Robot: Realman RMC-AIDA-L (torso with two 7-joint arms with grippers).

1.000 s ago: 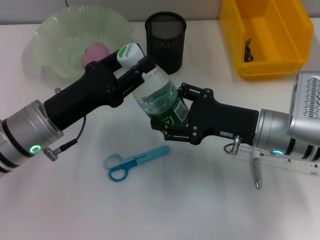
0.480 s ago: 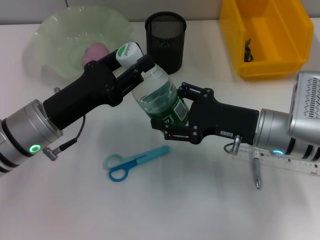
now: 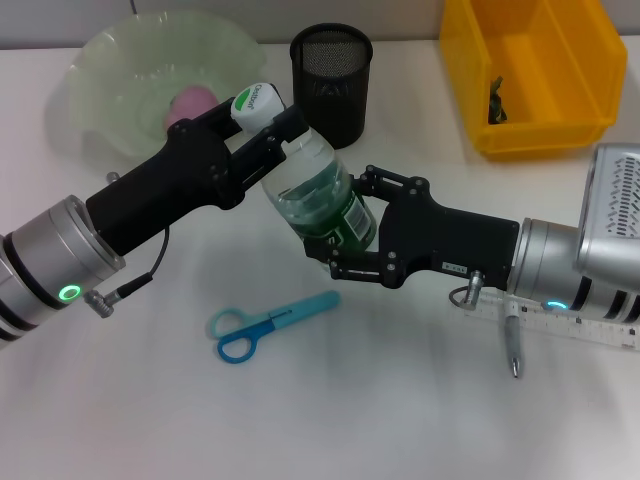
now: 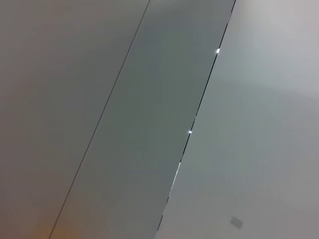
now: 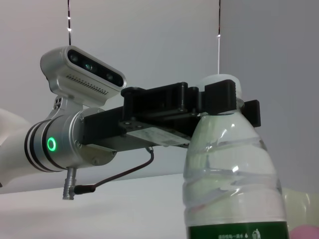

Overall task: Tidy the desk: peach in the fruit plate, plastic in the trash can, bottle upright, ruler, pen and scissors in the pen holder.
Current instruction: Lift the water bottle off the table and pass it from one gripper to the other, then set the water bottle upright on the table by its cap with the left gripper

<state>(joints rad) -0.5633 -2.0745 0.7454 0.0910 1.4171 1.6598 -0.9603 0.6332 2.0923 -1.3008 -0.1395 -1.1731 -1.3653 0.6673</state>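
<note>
White desk filled the head view, matte and plain, with soft shadows under both arms. Behind it, in the wrist views, pale grey wall panels showed, split by thin dark seams.

At mid-desk the bottle was held tilted between the two grippers, its cap leaning toward the plate. The left gripper was clamped on the neck just below the cap; the right gripper was closed around the lower body, over the green label. The cap was white with a green patch bearing small writing too fine to read. In the right wrist view the label carried a line of small white print, also unreadable.

The peach lay in the translucent green plate at the far left. The black mesh holder stood just behind the bottle. A yellow bin sat at the far right with a dark scrap inside. Blue scissors lay flat on the near desk. The ruler and pen lay under the right arm, the pen crossing the ruler; the ruler's markings could not be read.
</note>
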